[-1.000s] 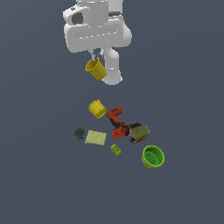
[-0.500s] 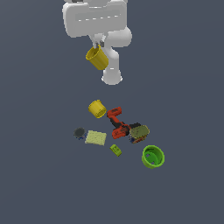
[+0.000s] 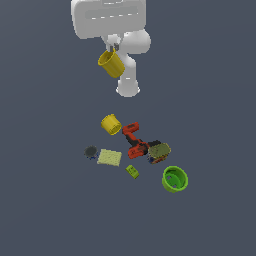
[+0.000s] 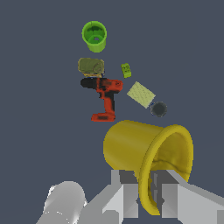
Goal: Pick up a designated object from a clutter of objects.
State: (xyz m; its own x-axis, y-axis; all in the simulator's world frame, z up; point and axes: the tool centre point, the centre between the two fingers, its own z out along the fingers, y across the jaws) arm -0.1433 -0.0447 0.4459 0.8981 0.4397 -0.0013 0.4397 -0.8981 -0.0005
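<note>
My gripper (image 3: 111,49) is shut on the rim of a plain yellow cup (image 3: 112,63) and holds it tilted, high above the clutter. In the wrist view the cup (image 4: 148,153) fills the foreground, with its wall pinched between my fingers (image 4: 127,192). A second yellow cup (image 3: 111,124) lies on its side on the floor below, at the far edge of the clutter; it is hidden in the wrist view.
On the floor lie a red-and-black drill (image 3: 134,140), an olive block (image 3: 159,150), a green bowl (image 3: 175,179), a pale green flat pad (image 3: 109,157), a small green block (image 3: 132,171) and a dark round can (image 3: 90,151). The arm's white base (image 3: 128,87) stands behind them.
The gripper has risen with the yellow cup in it, moving further up from the clutter. The items on the floor have not moved.
</note>
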